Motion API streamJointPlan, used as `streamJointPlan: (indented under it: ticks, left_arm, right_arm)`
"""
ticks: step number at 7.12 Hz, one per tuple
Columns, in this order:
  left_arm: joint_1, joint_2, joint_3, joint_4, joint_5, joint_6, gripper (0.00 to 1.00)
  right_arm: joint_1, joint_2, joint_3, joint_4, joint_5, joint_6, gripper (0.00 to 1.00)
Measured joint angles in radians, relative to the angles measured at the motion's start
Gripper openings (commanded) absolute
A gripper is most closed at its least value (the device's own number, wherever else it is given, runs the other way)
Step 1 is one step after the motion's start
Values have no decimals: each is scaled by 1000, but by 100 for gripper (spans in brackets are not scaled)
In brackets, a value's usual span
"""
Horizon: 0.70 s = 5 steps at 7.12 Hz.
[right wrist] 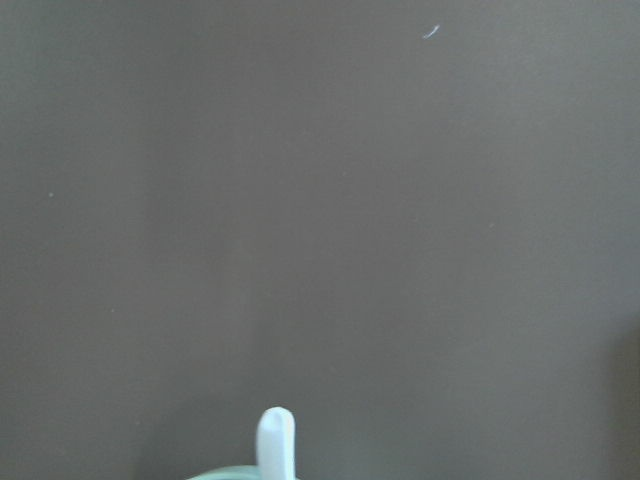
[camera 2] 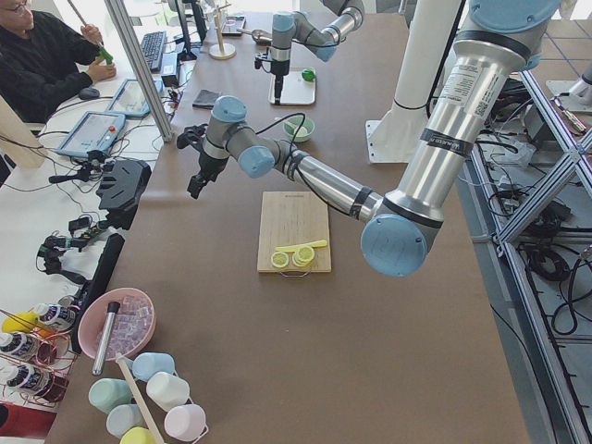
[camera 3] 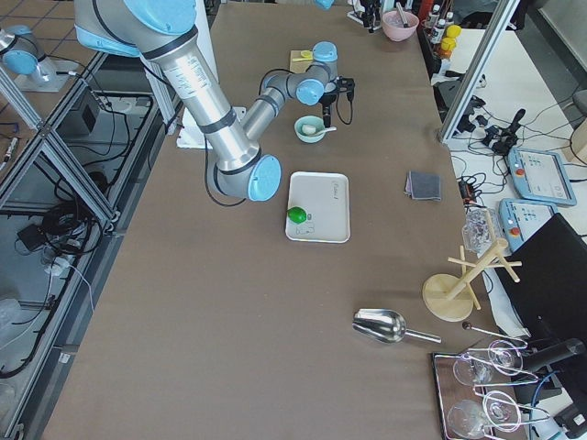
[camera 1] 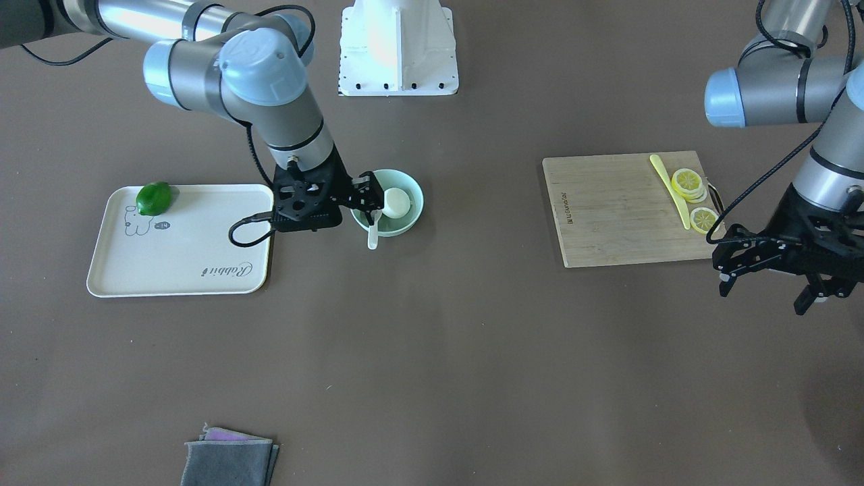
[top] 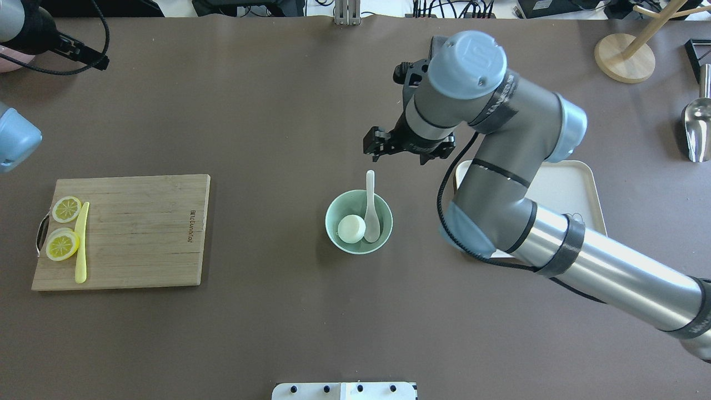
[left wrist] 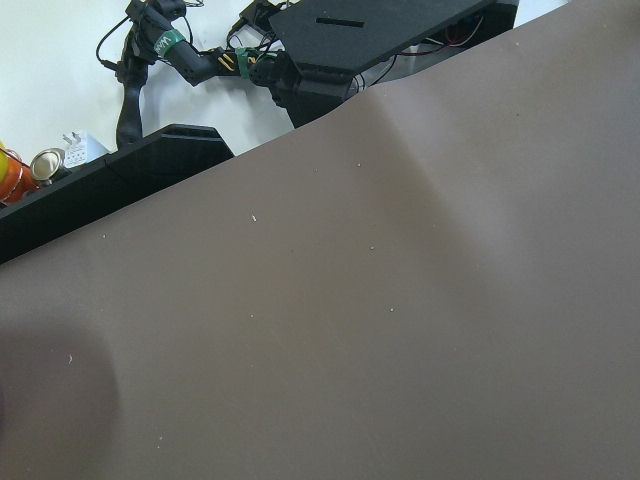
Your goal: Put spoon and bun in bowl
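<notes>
The pale mint-green bowl (camera 1: 411,183) stands mid-table; it also shows in the overhead view (top: 385,225). The white bun (camera 1: 396,202) lies inside it (top: 351,228). The white spoon (top: 371,210) rests in the bowl beside the bun, its scoop down inside and its handle (camera 1: 372,237) sticking out over the rim. The handle tip shows in the right wrist view (right wrist: 276,440). My right gripper (camera 1: 369,198) is open and empty, just above the handle side of the bowl. My left gripper (camera 1: 763,293) is open and empty, hovering beyond the cutting board.
A cream tray (camera 1: 202,236) with a green lime (camera 1: 154,198) lies beside the right arm. A wooden cutting board (camera 1: 607,216) holds lemon slices (camera 1: 688,182) and a yellow knife (camera 1: 668,185). A grey cloth (camera 1: 229,459) lies near the operators' edge.
</notes>
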Motion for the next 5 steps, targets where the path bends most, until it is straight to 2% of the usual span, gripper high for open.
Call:
streamJointPlan:
  ticks: [2, 4, 5]
  left_arm:
    - [-26, 42, 6, -24, 1, 2, 98]
    - [-91, 98, 7, -19, -10, 3, 98]
    - [-145, 131, 12, -17, -30, 24, 98]
  right_arm:
    - [172, -193, 86, -9, 70, -244, 100]
    - [319, -380, 140, -15, 67, -419, 100]
    - [397, -442, 137, -73, 54, -571, 100]
